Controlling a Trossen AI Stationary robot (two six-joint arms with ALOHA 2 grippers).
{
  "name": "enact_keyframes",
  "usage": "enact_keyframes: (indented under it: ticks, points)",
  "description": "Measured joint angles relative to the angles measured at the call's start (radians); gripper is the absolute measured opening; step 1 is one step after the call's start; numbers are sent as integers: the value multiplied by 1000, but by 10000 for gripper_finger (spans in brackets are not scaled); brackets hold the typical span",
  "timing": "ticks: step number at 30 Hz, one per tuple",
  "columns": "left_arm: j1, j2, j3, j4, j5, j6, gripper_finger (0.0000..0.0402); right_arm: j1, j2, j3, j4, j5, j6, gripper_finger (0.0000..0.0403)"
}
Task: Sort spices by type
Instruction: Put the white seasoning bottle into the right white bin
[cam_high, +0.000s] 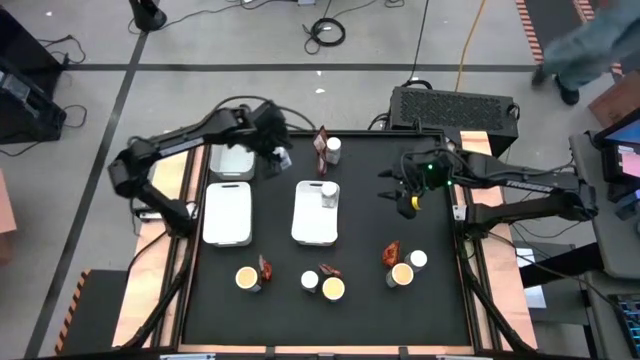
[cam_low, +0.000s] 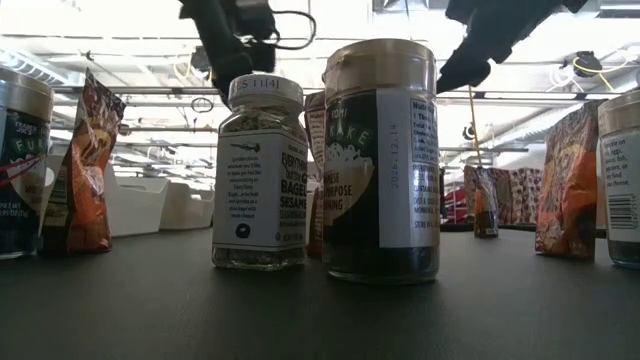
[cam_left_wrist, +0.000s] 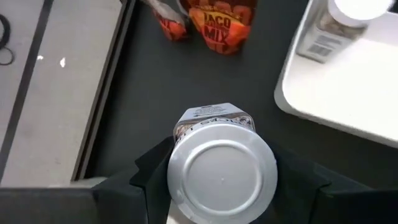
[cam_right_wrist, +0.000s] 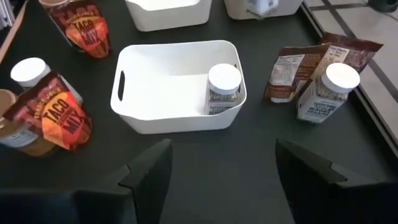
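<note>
My left gripper (cam_high: 280, 150) hangs over the far left of the table, beside the far-left white tray (cam_high: 232, 160), shut on a silver-capped jar (cam_left_wrist: 222, 171). My right gripper (cam_high: 405, 195) stands open and empty at the right, facing the middle tray (cam_right_wrist: 180, 87), where a white-capped jar (cam_right_wrist: 224, 87) stands. A packet (cam_high: 321, 145) and a jar (cam_high: 333, 148) stand at the far edge. Along the near edge are yellow-topped tubs (cam_high: 247, 278) (cam_high: 333, 288) (cam_high: 402, 273), packets (cam_high: 265, 268) (cam_high: 391, 255) and jars (cam_high: 310, 280) (cam_high: 418, 260). My left gripper pinches the jar between its two fingers (cam_left_wrist: 152, 168), one on each side of the jar's body just under the cap (cam_left_wrist: 186, 134). The fingers slant down from above. The cap faces the wrist camera and the jar's body points away. The jar looks clear of the black table.
A third white tray (cam_high: 228, 213) lies at the left, near the one under my left arm. Two taco-mix packets (cam_left_wrist: 217, 25) stand ahead of the left gripper. The middle of the black tabletop (cam_high: 400, 140) between the trays and the near row is bare.
</note>
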Motion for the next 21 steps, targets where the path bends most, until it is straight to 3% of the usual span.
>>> enact_keyframes:
  ticks: [10,21]
  points:
    - [6,231,57,-13,35,22,206,0,46,-24,85,1,-35,242]
    - [5,319,59,-16,86,19,206,0,122,-24,131,-2,-78,242]
